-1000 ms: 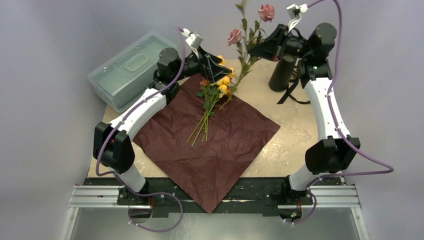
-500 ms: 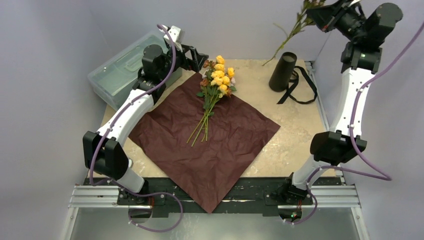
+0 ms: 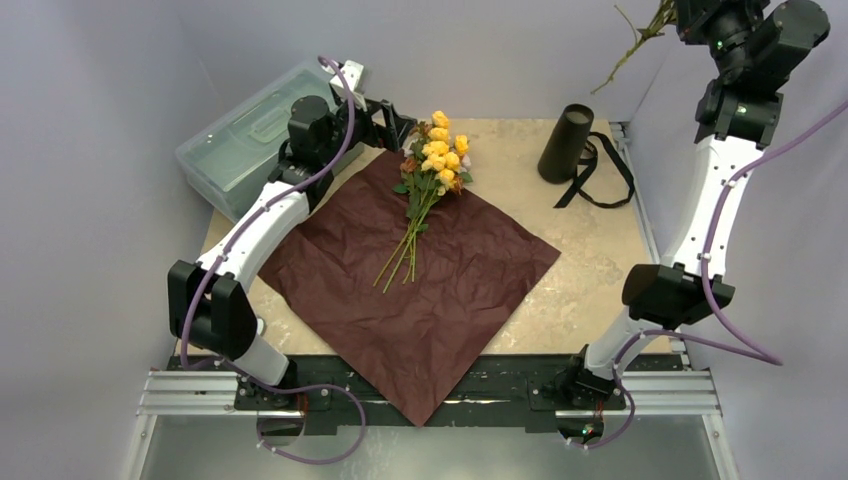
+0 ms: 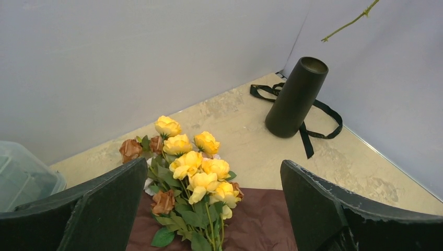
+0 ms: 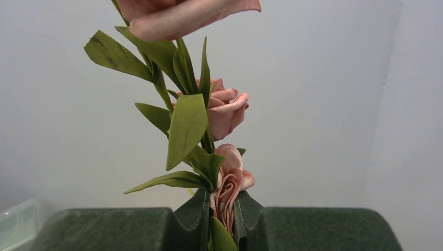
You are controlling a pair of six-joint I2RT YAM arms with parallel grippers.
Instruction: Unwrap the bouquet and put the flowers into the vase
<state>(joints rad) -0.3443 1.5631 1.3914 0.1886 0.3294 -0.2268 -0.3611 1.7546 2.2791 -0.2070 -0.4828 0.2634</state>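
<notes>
Now the right gripper (image 5: pixel 222 225) has swung up to the upper right corner of the top view, carrying the pink stem (image 5: pixel 209 130) with it; a second ago it was already high over the table. Its jaws are clamped on the stem among the blooms. The bare lower end pokes out at top right, above the vase and well apart from it. The left gripper (image 4: pixel 214 209) has backed off the yellow bunch (image 3: pixel 437 160), jaws spread wide and empty. That bunch lies on the flat paper (image 3: pixel 420 290) at upper centre. Unwrapping looks done; lowering the stem into the vase likely comes next.
</notes>
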